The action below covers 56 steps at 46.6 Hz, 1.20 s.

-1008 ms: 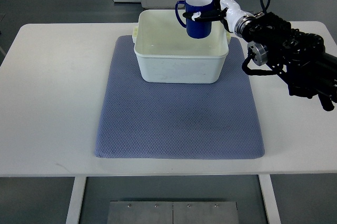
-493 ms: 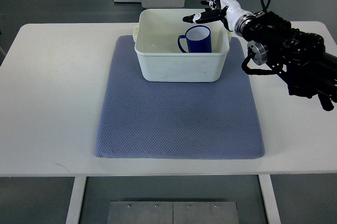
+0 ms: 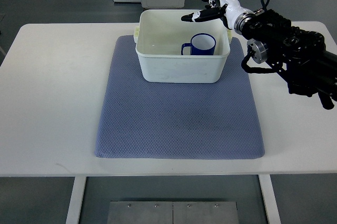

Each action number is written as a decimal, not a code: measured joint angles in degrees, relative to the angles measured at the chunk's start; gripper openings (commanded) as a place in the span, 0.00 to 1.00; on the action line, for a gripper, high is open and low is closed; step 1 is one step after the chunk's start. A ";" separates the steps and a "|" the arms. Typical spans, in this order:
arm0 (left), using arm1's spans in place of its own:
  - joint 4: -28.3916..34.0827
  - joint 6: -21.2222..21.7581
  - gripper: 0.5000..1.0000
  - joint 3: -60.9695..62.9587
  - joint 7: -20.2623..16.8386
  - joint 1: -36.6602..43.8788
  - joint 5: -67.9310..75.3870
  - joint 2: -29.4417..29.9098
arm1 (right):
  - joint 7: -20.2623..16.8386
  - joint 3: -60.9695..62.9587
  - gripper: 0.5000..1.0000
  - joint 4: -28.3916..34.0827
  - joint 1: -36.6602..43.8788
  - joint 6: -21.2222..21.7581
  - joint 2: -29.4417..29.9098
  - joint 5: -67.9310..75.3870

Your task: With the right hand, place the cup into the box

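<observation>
Since a second ago: blue cup (image 3: 202, 44) released, now upright inside white box (image 3: 181, 71), by its right wall, at the far edge of the blue mat (image 3: 179, 124). Right hand (image 3: 210, 6) above the far-right corner, fingers spread, empty. Advice: withdraw upward, clearing the rim.

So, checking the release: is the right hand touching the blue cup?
Apart. Top view shows the right hand open above the box, clear of the blue cup.

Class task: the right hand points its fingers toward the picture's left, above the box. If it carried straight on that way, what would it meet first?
Probably nothing: the right hand seems to hover above the box's far rim, with the cup lower down, though height is unclear.
</observation>
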 measured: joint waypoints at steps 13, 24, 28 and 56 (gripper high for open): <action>0.00 0.00 1.00 0.00 0.00 -0.04 0.00 0.00 | 0.00 4.66 1.00 0.07 -0.24 0.03 -0.34 0.00; 0.00 0.00 1.00 0.00 0.00 0.00 0.00 0.00 | -0.08 5.39 1.00 0.07 -1.12 0.02 -0.59 0.00; 0.00 0.00 1.00 0.00 0.00 -0.02 0.00 0.00 | -0.51 5.39 1.00 0.08 -1.29 0.03 -0.83 0.00; 0.00 0.00 1.00 0.01 0.02 0.04 -0.01 0.01 | -4.48 28.15 1.00 0.12 -11.30 6.85 -15.15 0.28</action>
